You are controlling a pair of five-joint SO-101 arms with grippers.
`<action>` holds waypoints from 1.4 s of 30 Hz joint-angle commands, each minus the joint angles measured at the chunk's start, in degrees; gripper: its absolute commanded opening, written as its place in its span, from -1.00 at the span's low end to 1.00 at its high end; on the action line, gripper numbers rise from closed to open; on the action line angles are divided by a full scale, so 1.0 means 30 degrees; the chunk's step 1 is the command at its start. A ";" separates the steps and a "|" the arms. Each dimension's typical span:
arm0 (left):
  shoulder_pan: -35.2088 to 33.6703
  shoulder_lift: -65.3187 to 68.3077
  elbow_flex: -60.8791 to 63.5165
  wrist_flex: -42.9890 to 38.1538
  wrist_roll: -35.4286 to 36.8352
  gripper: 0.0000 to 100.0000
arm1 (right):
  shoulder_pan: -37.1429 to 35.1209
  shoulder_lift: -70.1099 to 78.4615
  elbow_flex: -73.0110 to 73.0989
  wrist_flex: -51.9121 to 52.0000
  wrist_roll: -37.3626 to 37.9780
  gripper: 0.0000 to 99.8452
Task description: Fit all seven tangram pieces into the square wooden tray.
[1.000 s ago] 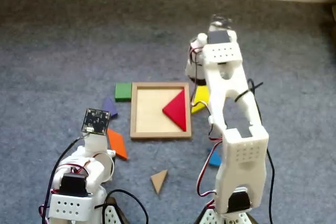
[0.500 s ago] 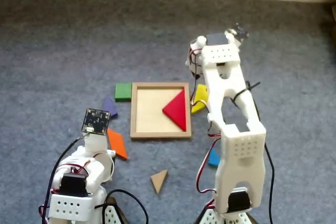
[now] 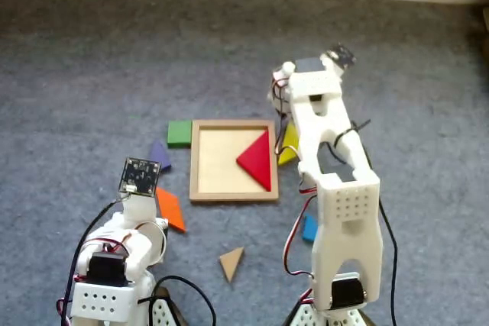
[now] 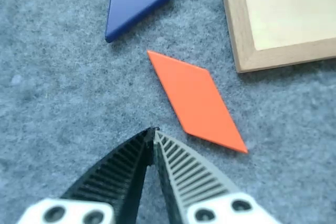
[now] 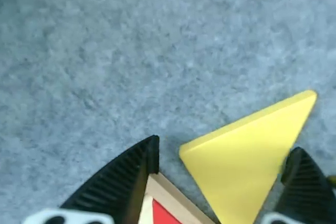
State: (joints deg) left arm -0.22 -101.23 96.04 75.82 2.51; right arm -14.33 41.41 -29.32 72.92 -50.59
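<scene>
The square wooden tray lies mid-table with a red triangle in its right half. A yellow triangle lies on the carpet just off the tray's far right corner. My right gripper stands open above it, one finger on each side. My left gripper is shut and empty, its tips beside the orange parallelogram. A purple triangle lies beyond that, left of the tray. In the high view the right arm covers part of the yellow triangle.
Loose on the grey carpet are a green square at the tray's far left corner, a tan triangle in front of the tray, and a blue piece partly under the right arm. The left arm's wrist sits at the near left.
The right arm's wrist has drawn back toward the tray and the yellow triangle. The left arm and all pieces have stayed put.
</scene>
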 commanded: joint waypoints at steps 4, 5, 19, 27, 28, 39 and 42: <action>0.0308 -0.0952 0.0366 0.0059 -0.0117 -0.99 | 0.0249 -0.0366 -0.0190 -0.0747 -0.0293 -0.28; 0.0308 -0.0952 0.0366 0.0059 -0.0117 -0.99 | 0.0249 -0.0366 -0.0132 -0.0747 -0.0293 -0.28; 0.0308 -0.0952 0.0366 0.0059 -0.0117 -0.99 | 0.0835 0.1216 -0.0278 0.0777 -0.0293 -0.28; 0.0308 -0.0952 0.0366 0.0059 -0.0117 -0.99 | 0.0835 0.1275 -0.0249 0.1597 -0.0293 -0.28; 0.0308 -0.0952 0.0366 0.0059 -0.0117 -0.99 | 0.0835 0.1245 -0.0249 0.1773 -0.0293 -0.28; 0.0308 -0.0952 0.0366 0.0059 -0.0117 -0.99 | 0.0835 0.1392 -0.0220 0.2007 -0.0322 -0.29; 0.0308 -0.0952 0.0366 0.0059 -0.0117 -0.99 | 0.0864 0.1392 -0.0249 0.1978 -0.0322 -0.40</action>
State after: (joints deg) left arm -0.22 -101.23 96.04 75.82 2.51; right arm -13.54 45.54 -30.55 77.05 -50.77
